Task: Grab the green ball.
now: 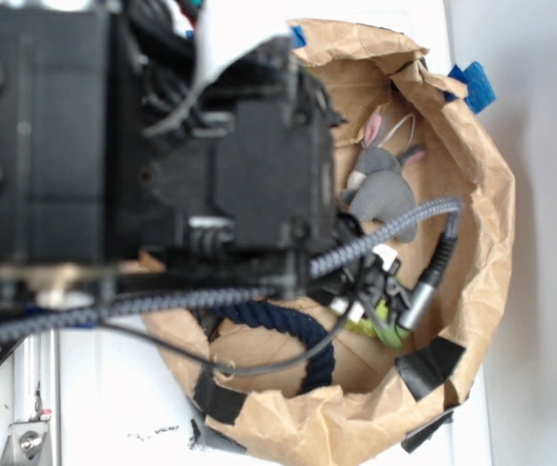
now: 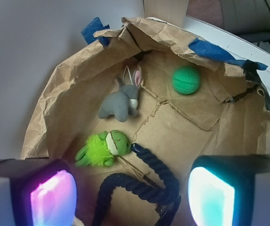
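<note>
The green ball point(image 2: 186, 80), mint-green and ribbed, lies on the floor of the brown paper bin point(image 2: 64, 80) at its far right. In the exterior view the arm hides it. My gripper point(image 2: 132, 197) hangs above the near part of the bin, well short of the ball. It is open and empty, with a pink-lit pad point(image 2: 52, 197) on the left and a cyan-lit pad point(image 2: 210, 195) on the right. In the exterior view the gripper itself cannot be made out behind the black arm body point(image 1: 249, 165).
A grey plush rabbit point(image 2: 120, 102) lies left of the ball and is also visible in the exterior view point(image 1: 385, 189). A lime-green fuzzy frog toy point(image 2: 102, 149) lies nearer me. A dark blue rope point(image 2: 144, 186) curls under the gripper. Crumpled bin walls with blue tape point(image 2: 215, 51) surround everything.
</note>
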{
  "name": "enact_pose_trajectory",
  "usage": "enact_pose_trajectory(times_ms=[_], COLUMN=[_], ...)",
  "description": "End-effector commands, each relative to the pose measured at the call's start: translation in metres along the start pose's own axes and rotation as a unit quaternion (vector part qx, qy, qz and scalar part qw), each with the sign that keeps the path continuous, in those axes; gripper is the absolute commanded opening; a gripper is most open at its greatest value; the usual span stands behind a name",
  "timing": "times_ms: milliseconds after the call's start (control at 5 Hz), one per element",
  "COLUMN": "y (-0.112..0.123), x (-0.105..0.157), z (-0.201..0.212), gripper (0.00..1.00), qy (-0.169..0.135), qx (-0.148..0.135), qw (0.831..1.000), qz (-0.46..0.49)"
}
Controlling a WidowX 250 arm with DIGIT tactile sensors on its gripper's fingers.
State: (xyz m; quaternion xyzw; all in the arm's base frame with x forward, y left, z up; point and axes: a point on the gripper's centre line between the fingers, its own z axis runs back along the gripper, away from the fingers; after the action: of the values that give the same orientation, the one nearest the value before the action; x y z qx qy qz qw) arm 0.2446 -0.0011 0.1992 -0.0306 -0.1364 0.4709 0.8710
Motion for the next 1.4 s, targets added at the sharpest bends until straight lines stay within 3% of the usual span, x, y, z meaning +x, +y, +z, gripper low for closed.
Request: enact_pose_trajectory(times_ms=[0, 200, 400, 1200], y=[0.024, 0.033, 0.039, 0.065], x=[0.036, 0.05, 0.058, 0.051], z=[-0.066, -0.093, -0.105, -0.103], gripper=[1.0, 1.0, 1.0, 1.0], qy=[-0.055, -0.069, -0.073, -0.113], qx=[0.032, 0.058, 0.066, 0.101], qw=[0.997, 0.995, 0.993, 0.981], qz=[0.045, 0.053, 0.067, 0.118])
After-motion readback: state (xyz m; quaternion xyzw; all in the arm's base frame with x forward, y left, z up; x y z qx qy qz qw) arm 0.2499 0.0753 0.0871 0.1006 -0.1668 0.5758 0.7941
